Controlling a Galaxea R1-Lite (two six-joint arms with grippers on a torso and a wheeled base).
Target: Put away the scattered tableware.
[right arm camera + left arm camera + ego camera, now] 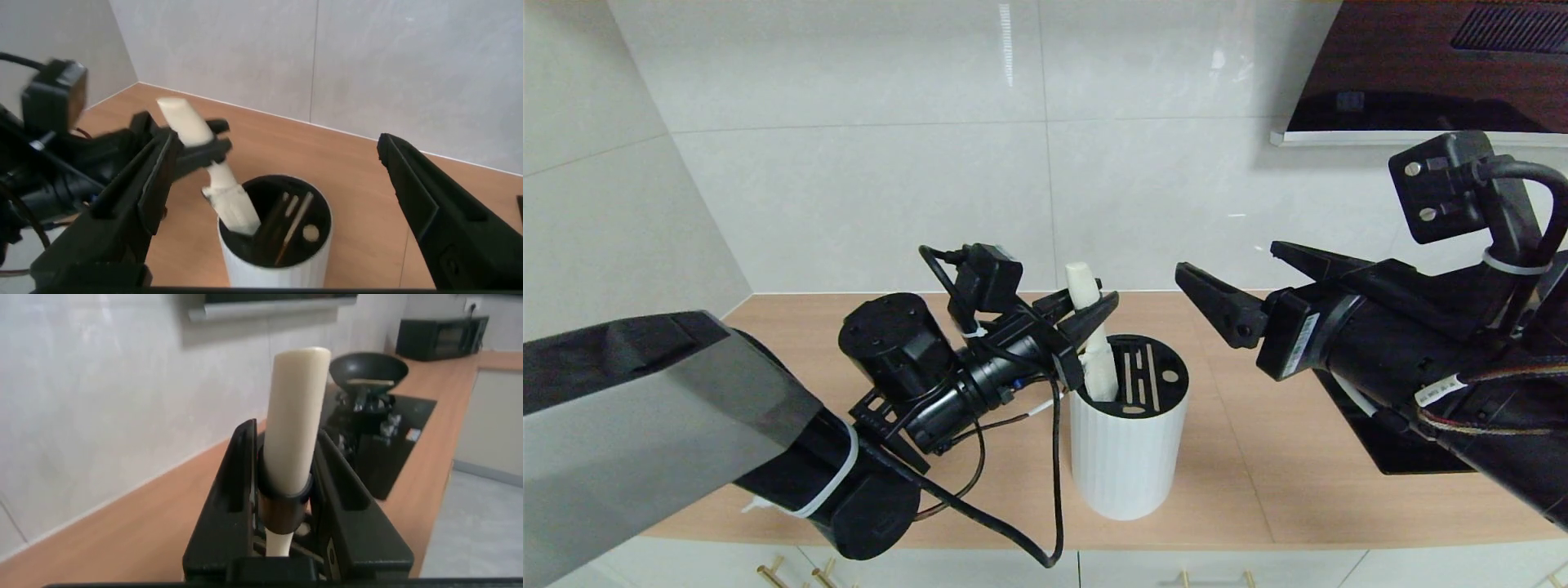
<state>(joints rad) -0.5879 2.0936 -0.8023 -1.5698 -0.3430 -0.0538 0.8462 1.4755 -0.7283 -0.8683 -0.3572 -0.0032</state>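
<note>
left end effector point(1092, 311) gripping handle point(1081, 282), in holder point(1127, 457)

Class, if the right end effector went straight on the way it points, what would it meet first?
Probably the tiled back wall; depth is unclear.

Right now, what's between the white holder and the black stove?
Just bare wooden counter between the holder and the stove, in the head view.
</note>
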